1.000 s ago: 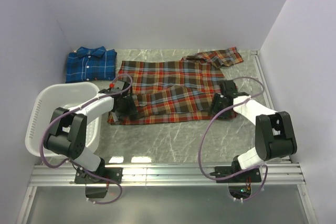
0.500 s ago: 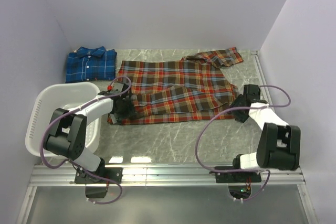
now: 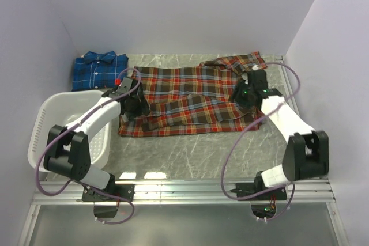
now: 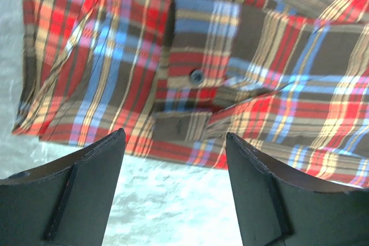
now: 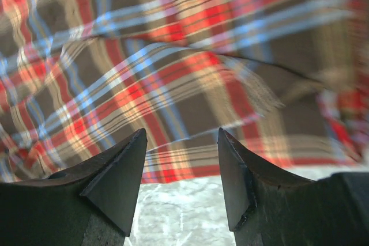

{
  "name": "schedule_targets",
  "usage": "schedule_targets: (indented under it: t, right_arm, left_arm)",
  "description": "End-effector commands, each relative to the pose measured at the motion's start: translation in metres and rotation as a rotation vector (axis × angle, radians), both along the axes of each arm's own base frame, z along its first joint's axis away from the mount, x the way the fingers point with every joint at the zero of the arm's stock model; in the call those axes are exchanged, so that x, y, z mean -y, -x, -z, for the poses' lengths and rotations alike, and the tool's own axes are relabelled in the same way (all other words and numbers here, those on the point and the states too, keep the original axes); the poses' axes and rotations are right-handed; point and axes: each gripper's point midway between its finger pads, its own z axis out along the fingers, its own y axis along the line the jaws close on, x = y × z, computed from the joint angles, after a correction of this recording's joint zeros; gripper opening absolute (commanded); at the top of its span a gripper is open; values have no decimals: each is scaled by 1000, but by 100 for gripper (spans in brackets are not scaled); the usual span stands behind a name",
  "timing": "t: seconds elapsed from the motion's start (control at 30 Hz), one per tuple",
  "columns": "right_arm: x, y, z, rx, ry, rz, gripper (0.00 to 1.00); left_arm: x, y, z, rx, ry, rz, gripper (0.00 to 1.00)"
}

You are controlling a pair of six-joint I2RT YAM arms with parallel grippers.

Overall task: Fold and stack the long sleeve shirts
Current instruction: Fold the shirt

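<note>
Two plaid shirts lie on the marbled surface [image 3: 190, 154], and both sets of jaws are spread and empty
The red-orange shirt [image 3: 190, 93] lies flat across the middle of the surface, with one sleeve folded over its body and the other sleeve [image 3: 245, 61] bunched at the far right. The blue shirt [image 3: 100, 71] sits folded in the far left corner, apart from the red-orange one, and the white basket [image 3: 43, 125] stands nearer, at the left edge. The left jaws hover over the red-orange shirt's left end, spread wide with nothing between them, just short of a buttoned cuff [image 4: 196, 76]. The right jaws hang over the shirt's right side, also spread and gripping nothing; plaid cloth and a strip of bare surface show in the gap
</note>
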Motion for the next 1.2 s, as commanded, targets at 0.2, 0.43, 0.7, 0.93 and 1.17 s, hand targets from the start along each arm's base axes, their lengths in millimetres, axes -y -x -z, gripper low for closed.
schedule_targets:
  t: [0.2,0.43,0.7,0.93,1.17]
  right_arm:
    - [-22,-17,60,-196,114,-112,61]
    - [-10,37,113,-431,141,-97,61]
    - [20,127,135,-631,112,-11,61]
    - [39,143,119,-577,34,120,61]
    - [53,54,1,-126,73,128,61]
  left_arm:
    - [2,-22,35,-72,-56,27,76]
    - [4,25,78,-246,-17,67,76]
    - [5,91,88,-391,60,113,77]
    - [19,106,60,-375,168,175,78]
    - [9,32,-25,-64,56,151,93]
